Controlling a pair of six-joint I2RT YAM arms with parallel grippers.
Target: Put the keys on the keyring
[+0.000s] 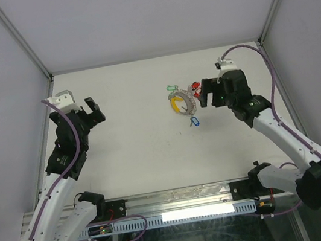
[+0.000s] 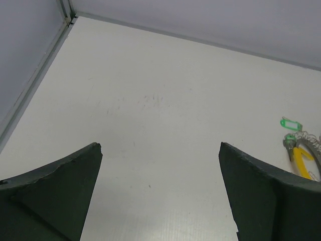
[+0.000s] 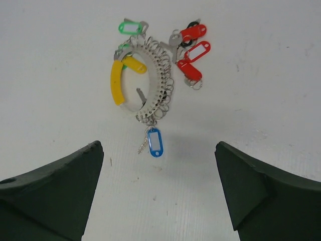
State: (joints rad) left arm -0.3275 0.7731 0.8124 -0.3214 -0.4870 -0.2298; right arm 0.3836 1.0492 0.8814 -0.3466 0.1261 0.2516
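Observation:
The keyring (image 3: 117,83), a yellow plastic arc joined to a silvery chain of small rings, lies flat on the white table (image 1: 136,118). It also shows in the top view (image 1: 181,104) and at the right edge of the left wrist view (image 2: 302,159). A blue-tagged key (image 3: 155,142) hangs from the chain's near end. A green-tagged key (image 3: 130,27) lies at its far end. Three red-tagged keys (image 3: 196,51) lie just right of the chain. A yellow tag (image 3: 134,64) sits inside the loop. My right gripper (image 3: 158,150) is open and empty, well above the table, right of the keyring. My left gripper (image 2: 160,145) is open and empty, far to the left.
Grey enclosure walls stand at the back and both sides, with metal corner posts (image 1: 38,60). The left wall's base rail (image 2: 35,80) runs close to my left gripper. The right arm's body (image 1: 256,108) lies right of the keys.

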